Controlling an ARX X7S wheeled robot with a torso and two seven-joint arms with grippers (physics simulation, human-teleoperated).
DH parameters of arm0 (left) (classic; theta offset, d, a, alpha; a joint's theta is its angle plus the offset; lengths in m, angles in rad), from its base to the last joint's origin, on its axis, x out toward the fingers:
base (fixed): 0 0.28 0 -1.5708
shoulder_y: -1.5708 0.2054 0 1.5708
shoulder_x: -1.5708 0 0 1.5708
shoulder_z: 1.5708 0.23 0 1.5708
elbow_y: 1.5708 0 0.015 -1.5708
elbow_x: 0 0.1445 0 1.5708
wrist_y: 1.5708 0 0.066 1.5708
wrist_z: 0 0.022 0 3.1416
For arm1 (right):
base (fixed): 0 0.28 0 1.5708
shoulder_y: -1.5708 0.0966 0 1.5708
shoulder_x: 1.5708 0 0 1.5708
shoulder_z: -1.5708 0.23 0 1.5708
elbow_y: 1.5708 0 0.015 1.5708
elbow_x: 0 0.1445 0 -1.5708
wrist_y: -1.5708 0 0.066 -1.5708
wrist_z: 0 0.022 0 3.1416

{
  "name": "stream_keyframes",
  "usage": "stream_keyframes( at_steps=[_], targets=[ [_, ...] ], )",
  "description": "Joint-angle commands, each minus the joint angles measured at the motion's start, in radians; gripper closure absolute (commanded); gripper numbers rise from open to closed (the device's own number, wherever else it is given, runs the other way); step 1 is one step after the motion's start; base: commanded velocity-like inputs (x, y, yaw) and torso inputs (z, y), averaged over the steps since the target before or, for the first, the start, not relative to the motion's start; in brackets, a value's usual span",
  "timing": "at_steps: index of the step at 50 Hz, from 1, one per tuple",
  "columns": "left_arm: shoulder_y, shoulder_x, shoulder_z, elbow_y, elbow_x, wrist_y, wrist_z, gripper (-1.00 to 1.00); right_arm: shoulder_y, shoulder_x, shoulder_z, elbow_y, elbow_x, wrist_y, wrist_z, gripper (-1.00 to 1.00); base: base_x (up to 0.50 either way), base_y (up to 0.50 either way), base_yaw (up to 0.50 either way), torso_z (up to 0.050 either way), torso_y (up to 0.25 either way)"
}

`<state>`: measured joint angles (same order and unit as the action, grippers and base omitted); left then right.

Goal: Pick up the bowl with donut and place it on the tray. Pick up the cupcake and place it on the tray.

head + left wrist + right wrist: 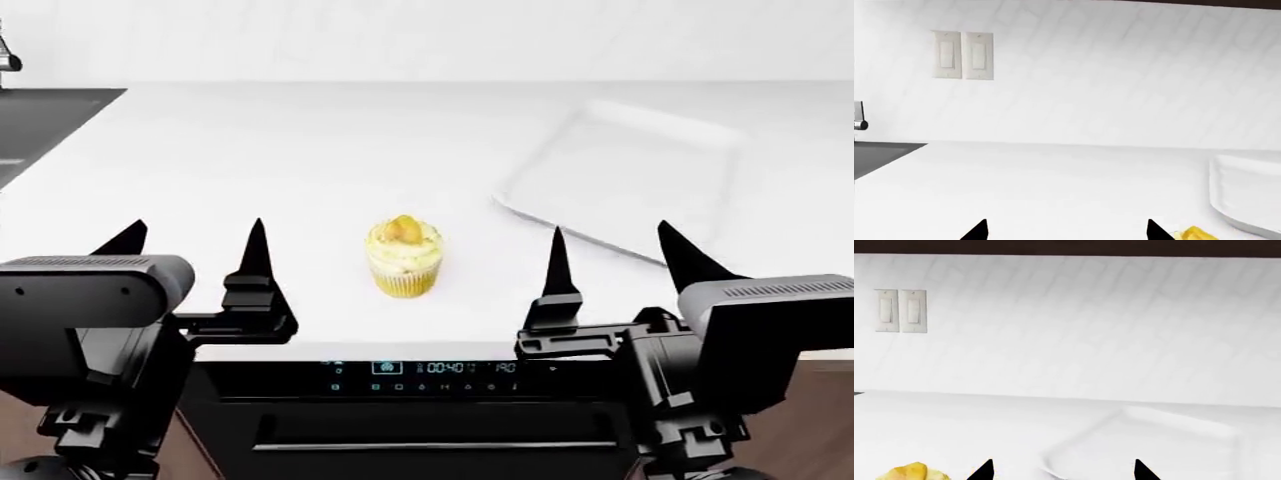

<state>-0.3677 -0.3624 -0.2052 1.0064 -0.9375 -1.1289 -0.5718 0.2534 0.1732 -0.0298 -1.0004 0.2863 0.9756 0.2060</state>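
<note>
cupcake [403, 257] near counter [267, 160] front edge: light, soft frosting, grab pleated wrapper sides; left gripper [187, 245] and right gripper [621, 250] both released, empty

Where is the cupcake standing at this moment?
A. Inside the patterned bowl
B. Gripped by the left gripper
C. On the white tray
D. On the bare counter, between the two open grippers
D: in the head view the cupcake stands on the counter, apart from the tray, between the left gripper and right gripper.

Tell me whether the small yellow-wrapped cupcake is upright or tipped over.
Upright. The small yellow-wrapped cupcake stands on its pleated base on the white counter, frosting and yellow-orange piece on top, between both open grippers.
</note>
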Motion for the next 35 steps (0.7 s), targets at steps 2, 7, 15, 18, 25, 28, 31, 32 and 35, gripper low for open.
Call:
stream_keyframes(
  at_steps=[2,7,15,18,25,28,31,32,35],
  targets=[
    [0.001,-0.013,0.006,-0.004,-0.023,0.014,-0.018,-1.0,0.0,0.009,0.005,0.002,0.022,-0.006,0.013,-1.0,0.19,-0.5,0.0,0.0,0.0],
    [0.003,-0.017,0.011,-0.007,-0.028,0.021,-0.023,-1.0,-0.001,0.013,0.004,0.004,0.028,-0.01,0.02,-1.0,0.18,-0.5,0.0,0.0,0.002],
    [0.004,-0.026,0.017,-0.011,-0.041,0.032,-0.035,-1.0,-0.009,0.028,-0.007,0.01,0.026,-0.034,0.026,-1.0,0.25,-0.44,0.0,0.0,0.0],
    [0.007,-0.03,0.021,-0.011,-0.041,0.038,-0.037,-1.0,-0.014,0.03,-0.003,0.008,0.028,-0.042,0.029,-1.0,0.5,0.0,0.0,0.0,0.0],
    [0.011,-0.038,0.029,-0.012,-0.045,0.05,-0.043,-1.0,-0.016,0.029,0.003,0.01,0.042,-0.049,0.033,-1.0,0.5,-0.03,0.0,0.0,0.001],
    [0.012,-0.042,0.03,-0.011,-0.05,0.053,-0.047,-1.0,-0.016,0.026,0.005,0.014,0.05,-0.056,0.032,-1.0,0.44,-0.15,0.0,0.0,0.003],
    [0.013,-0.047,0.025,-0.005,-0.069,0.053,-0.056,-1.0,-0.011,0.033,-0.013,0.013,0.049,-0.058,0.032,-1.0,0.0,0.0,0.0,0.0,0.008],
    [0.015,-0.049,0.022,0.0,-0.075,0.054,-0.059,-1.0,-0.011,0.035,-0.016,0.014,0.048,-0.061,0.032,-1.0,0.0,0.0,0.0,0.0,0.0],
    [0.024,-0.056,0.016,0.016,-0.101,0.054,-0.068,-1.0,-0.013,0.038,-0.019,0.015,0.048,-0.067,0.034,-1.0,0.0,0.0,0.0,0.0,0.0]
  ],
)
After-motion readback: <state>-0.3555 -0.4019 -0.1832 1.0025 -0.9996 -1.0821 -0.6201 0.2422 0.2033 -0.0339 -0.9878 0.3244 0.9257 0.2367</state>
